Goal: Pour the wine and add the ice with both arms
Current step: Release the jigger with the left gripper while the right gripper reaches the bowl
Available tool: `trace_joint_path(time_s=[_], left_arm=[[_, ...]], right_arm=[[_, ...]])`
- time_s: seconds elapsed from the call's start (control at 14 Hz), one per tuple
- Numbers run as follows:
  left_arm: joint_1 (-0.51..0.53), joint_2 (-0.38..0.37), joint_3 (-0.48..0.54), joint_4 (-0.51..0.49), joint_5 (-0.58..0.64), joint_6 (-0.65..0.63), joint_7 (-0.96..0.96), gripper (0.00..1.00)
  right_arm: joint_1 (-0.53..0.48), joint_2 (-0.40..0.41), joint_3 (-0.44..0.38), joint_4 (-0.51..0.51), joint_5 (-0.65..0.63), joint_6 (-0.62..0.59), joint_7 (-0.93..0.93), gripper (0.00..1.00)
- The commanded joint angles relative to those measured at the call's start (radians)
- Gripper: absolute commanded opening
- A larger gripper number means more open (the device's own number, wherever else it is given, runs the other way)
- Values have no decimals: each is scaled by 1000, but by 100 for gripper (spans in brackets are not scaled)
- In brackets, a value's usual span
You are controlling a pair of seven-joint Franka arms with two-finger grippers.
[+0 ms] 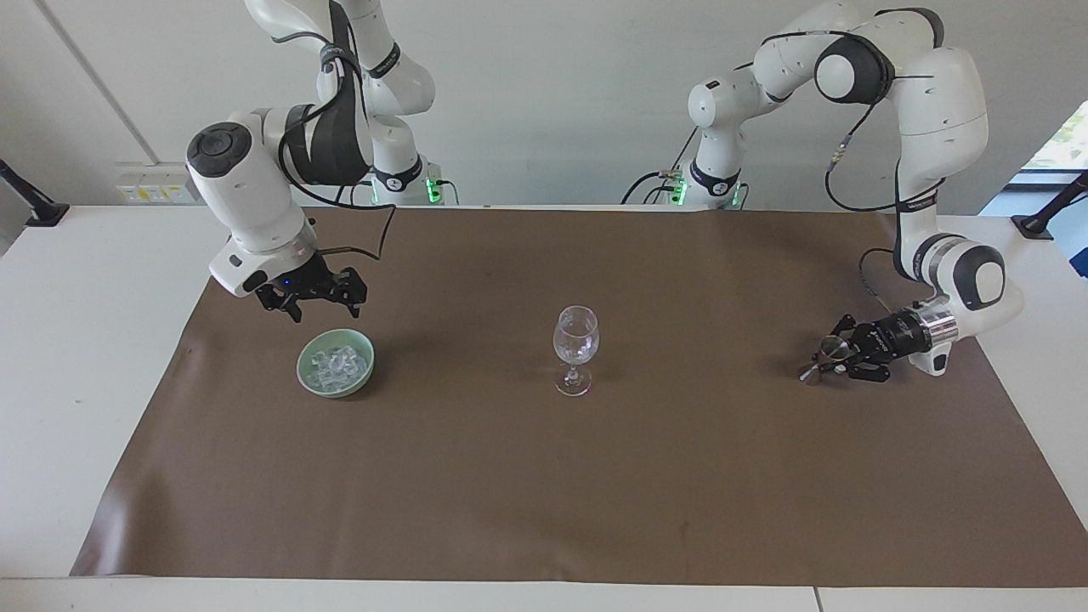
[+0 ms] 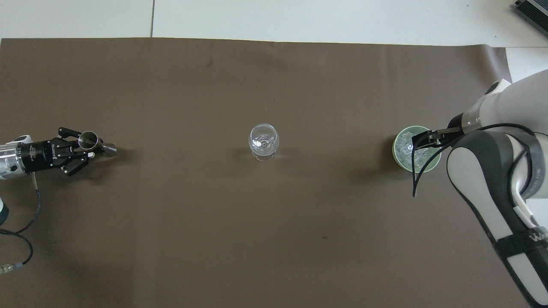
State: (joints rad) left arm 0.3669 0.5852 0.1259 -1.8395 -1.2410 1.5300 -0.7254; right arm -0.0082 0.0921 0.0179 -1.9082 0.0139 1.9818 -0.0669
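I see right tool [image 1: 321,306] spread, hovering just above the green bowl [image 1: 307,380] of ice [image 1: 338,364]. Left tool [image 1: 829,360] low over the counter [image 1: 85,340] — at a metal jigger [image 1: 826,351]; grip unclear.

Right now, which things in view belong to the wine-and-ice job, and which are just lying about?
Part of the job:
- ice in the green bowl
- wine glass, mid-table
- small metal measuring cup at the left gripper
- right gripper, open above the bowl

Just lying about:
- brown mat
- dark device at the table's corner
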Motion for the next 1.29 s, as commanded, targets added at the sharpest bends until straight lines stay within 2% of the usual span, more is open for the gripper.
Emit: trace_joint_path(time_s=[0.0, 0.07, 0.14, 0.21, 0.29, 0.5, 0.86, 0.93, 1.0, 1.07, 1.21], left_arm=[[29, -1, 7, 5, -6, -33, 5, 81], [27, -5, 21, 8, -2, -36, 3, 82], [26, -15, 32, 9, 1, -37, 1, 88], [24, -24, 46, 19, 18, -39, 3, 98], [26, -25, 57, 47, 53, -47, 1, 100], [23, -34, 73, 118, 145, -62, 15, 100], [-77, -133, 90, 232, 290, -18, 18, 100], [-80, -133, 90, 265, 326, -16, 18, 100], [-86, -134, 89, 307, 362, -16, 18, 100], [-95, -136, 89, 337, 394, -16, 21, 100], [-135, -165, 93, 353, 432, -2, 88, 100]], right_arm=[[-19, -5, 10, -80, 23, 121, -27, 100], [-21, 1, 8, -92, 23, 141, -28, 100], [-21, 11, 8, -97, 23, 144, -27, 100], [-21, 23, 8, -97, 23, 146, -25, 100], [-24, 29, 8, -101, 23, 175, -27, 100], [-30, 61, 8, -121, 12, 261, -28, 100], [-33, 106, 7, -121, 8, 327, -30, 100], [-32, 106, 5, -123, 6, 325, -31, 98], [-33, 106, 4, -126, 4, 322, -33, 91], [-33, 103, 2, -129, 3, 315, -34, 90], [-33, 98, -3, -147, 1, 310, -36, 86]])
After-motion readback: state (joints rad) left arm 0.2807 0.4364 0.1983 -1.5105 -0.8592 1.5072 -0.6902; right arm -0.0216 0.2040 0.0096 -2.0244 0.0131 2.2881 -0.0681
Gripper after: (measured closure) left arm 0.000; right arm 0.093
